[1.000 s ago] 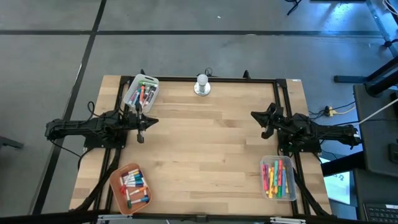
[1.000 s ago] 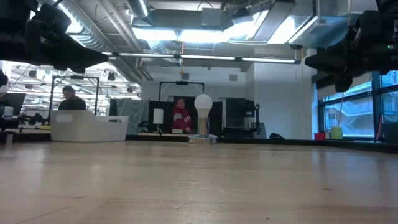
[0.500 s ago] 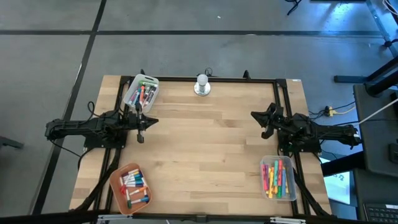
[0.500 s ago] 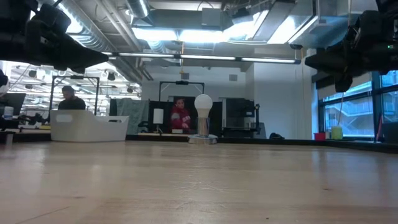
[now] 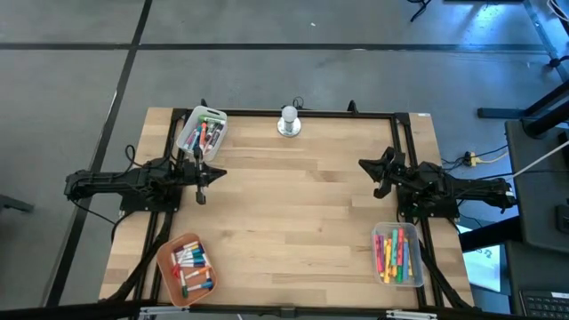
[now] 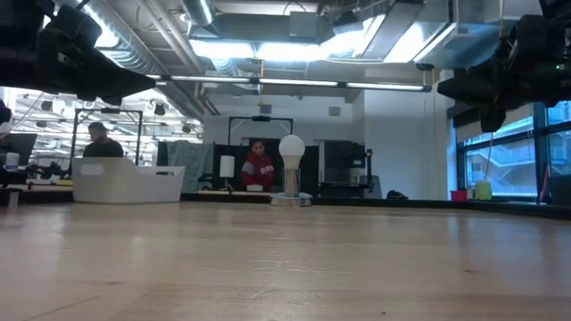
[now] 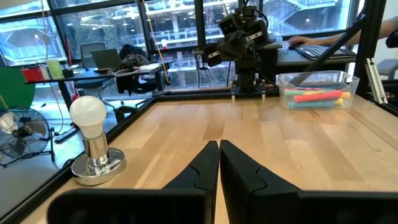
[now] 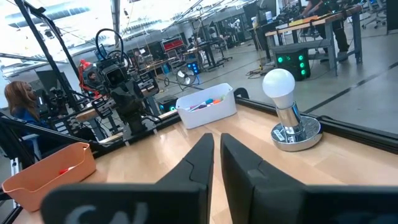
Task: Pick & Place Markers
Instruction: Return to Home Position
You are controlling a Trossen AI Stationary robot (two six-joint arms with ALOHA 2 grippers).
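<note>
1. Step in hand: this reads as the return to the rest posture. In the high view the left gripper sits at 9 o'clock of the table. The right gripper sits at 3 o'clock. Both arms are drawn back toward their own sides, and neither gripper is over a tray.
2. End effector state: the left gripper's fingers lie together with nothing between them. The right gripper's fingers show only a thin slit and carry nothing.
3. Location of task items: the markers lie in three containers.
   - The orange tray is at 7 o'clock.
   - The white tray is at 11 o'clock.
   - The clear tray is at 5 o'clock.
   - No loose marker shows on the wooden surface.
4. Other item: a light bulb on a metal stand is at 12 o'clock, near the far edge and well apart from both grippers.
5. Progress, as a judgement: the sorting appears complete, since every visible marker is contained.
6. Next move, as a judgement: no grasp or descent is called for. Each arm need only settle at rest with its fingers closed, keeping well apart from the trays and the bulb.
</note>
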